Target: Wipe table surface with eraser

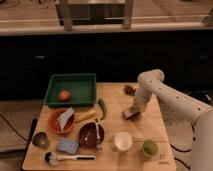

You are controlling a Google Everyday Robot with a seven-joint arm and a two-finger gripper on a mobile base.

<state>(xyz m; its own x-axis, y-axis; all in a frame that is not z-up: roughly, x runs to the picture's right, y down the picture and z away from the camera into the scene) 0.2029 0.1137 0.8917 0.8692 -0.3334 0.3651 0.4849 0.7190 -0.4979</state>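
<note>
The light-brown wooden table surface (150, 127) fills the lower middle of the camera view. The eraser (129, 113), a small tan block, lies on the table right of centre, under my gripper (131, 110). The gripper reaches down from the white arm (165, 95) that comes in from the right, and it presses on or holds the eraser against the wood.
A green tray (71, 90) with a red fruit (64, 95) stands at the back left. An orange bowl (60, 121), a dark red bowl (91, 134), a white cup (122, 141), a green cup (149, 147), a blue sponge (67, 146), a brush (67, 158), a green pepper (102, 107) and a small brown object (129, 90) are around.
</note>
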